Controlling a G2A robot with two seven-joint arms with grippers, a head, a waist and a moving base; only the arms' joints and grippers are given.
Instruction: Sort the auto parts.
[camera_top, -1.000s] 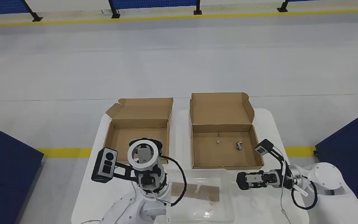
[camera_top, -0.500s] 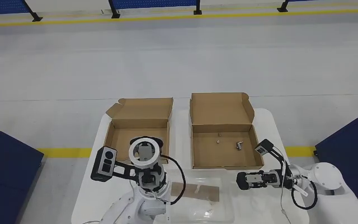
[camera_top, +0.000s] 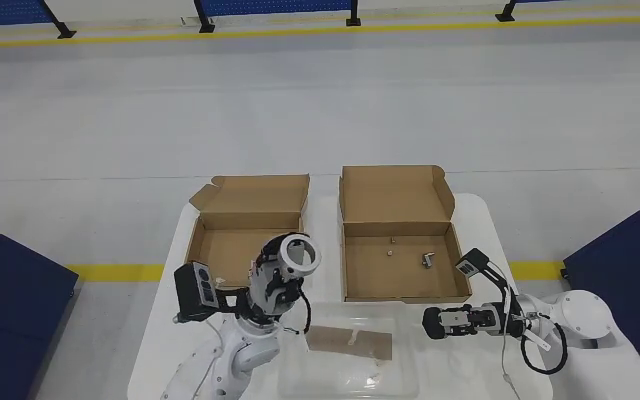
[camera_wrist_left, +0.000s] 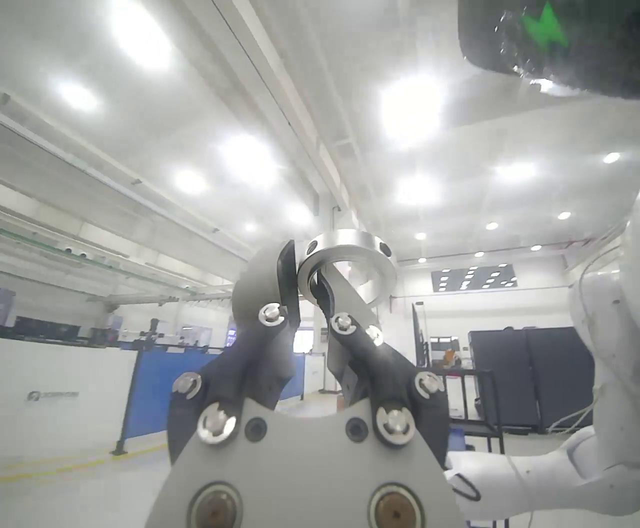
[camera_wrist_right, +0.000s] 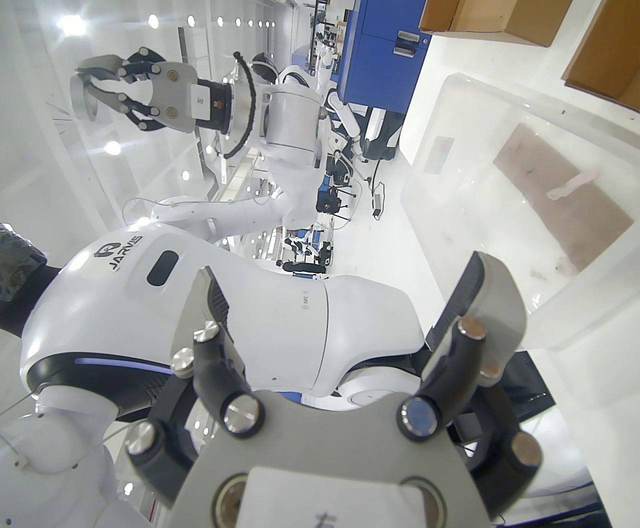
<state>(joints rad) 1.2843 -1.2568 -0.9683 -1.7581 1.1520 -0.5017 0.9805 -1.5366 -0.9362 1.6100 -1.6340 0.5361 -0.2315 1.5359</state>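
Left tool (camera_wrist_left: 306, 282) is clamped on a metal ring (camera_wrist_left: 350, 260). One finger (camera_wrist_left: 287, 280) presses the outside of the ring's wall and the other reaches up through the hole, so the ring is pinched by its rim. From above, the ring (camera_top: 297, 256) is held up in the air over the near right corner of the left cardboard box (camera_top: 235, 245), with its opening tilted toward the camera. The right tool (camera_wrist_right: 345, 280) stands wide open with nothing between its fingers. In the top view it sits just beside the right wall of a clear plastic bin (camera_top: 405, 380) and points toward it, below the near right corner of the right cardboard box (camera_top: 395, 205). The two boxes lie side by side on the white surface (camera_top: 475, 225), both with their lids folded back. The right box holds a few small metal parts (camera_top: 428, 260) scattered on its floor, well apart from the ring. The bin sits at the near edge of the surface between the two arms. A brown cardboard sheet (camera_top: 348, 342) lies flat on its bottom, with a small pale piece (camera_wrist_right: 570, 187) resting on it. Seen from the right wrist, the left tool is raised high above the surface, with the ring edge-on at its tips.
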